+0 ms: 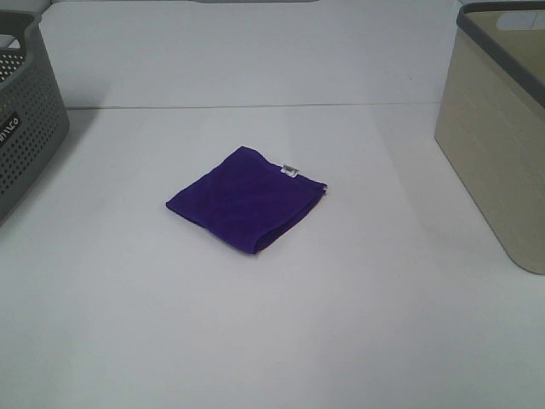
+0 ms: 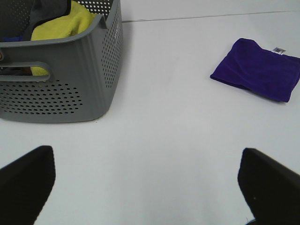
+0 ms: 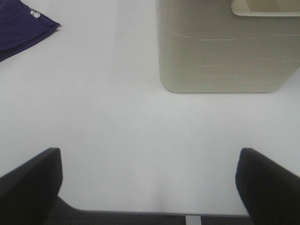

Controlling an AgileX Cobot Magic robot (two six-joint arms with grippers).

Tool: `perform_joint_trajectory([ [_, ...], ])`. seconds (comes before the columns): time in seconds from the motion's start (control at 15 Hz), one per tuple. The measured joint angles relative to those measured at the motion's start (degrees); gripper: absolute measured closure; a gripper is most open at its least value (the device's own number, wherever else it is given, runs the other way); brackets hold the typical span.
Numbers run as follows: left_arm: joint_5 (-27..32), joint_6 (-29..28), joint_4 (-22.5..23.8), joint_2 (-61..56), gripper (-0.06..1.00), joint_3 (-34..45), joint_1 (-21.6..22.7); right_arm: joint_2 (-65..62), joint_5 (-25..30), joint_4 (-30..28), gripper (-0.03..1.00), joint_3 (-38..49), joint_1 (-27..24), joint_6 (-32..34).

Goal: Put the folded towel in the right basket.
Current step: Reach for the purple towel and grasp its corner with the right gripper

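- White bench (image 1: 358,324), plain and matte.
- Purple folded towel (image 1: 245,198) lies flat near the middle (small white tag (image 1: 291,170) at its 2 o'clock corner).
- Grey perforated basket (image 1: 25,128) stands at 9 o'clock.
- Beige basket (image 1: 502,153) stands at 3 o'clock, well apart from the towel.
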Motion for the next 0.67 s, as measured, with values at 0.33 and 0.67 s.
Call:
perform_joint_trajectory([
  [0.33, 0.0, 0.0, 0.0, 0.0, -0.05, 0.0, 0.0, 0.0, 0.0, 0.0, 0.00, 0.0, 0.0, 0.0],
  [0.67, 0.0, 0.0, 0.0, 0.0, -0.05, 0.0, 0.0, 0.0, 0.0, 0.0, 0.00, 0.0, 0.0, 0.0],
])
